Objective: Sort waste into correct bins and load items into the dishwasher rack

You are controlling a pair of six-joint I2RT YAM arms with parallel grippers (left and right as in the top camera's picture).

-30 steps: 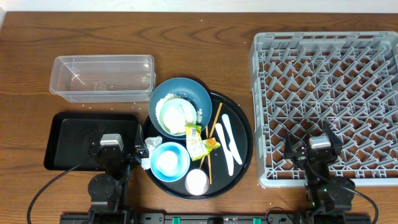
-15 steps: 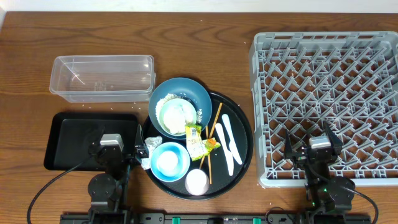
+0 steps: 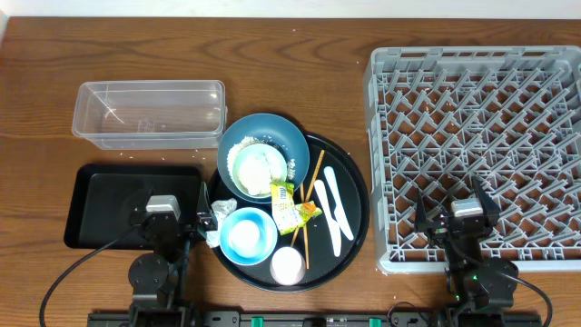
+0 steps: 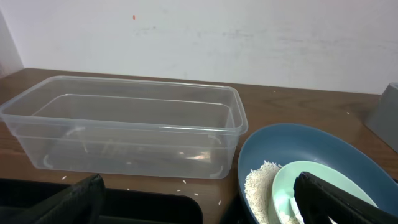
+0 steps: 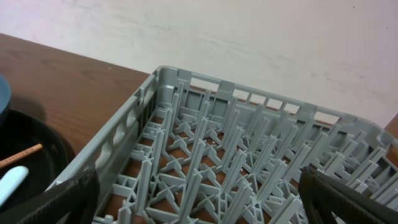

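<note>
My left gripper (image 3: 168, 204) hangs open over the shallow black rectangular tray (image 3: 100, 204), holding nothing. Its wrist view shows the gripper (image 4: 202, 205) facing the clear tub (image 4: 124, 124) and the blue dish (image 4: 311, 146), which holds rice grains (image 4: 261, 183) and a pale-green bowl (image 4: 298, 186). On the round tray lie the yellow-green wrapper (image 3: 292, 207), chopsticks (image 3: 313, 182), white utensils (image 3: 334, 204), a light-blue bowl (image 3: 247, 236) and a small cup (image 3: 287, 265). A tissue (image 3: 211, 222) sits at its left rim. My right gripper (image 3: 451, 202) is open above the grey rack (image 3: 481, 118), empty.
The round black tray (image 3: 356, 227) sits between the black rectangular tray and the rack. The clear tub (image 3: 145, 113) stands behind the black tray. Loose rice grains (image 4: 186, 182) dot the wood between them. The rack's upright pegs (image 5: 242, 155) fill the right wrist view.
</note>
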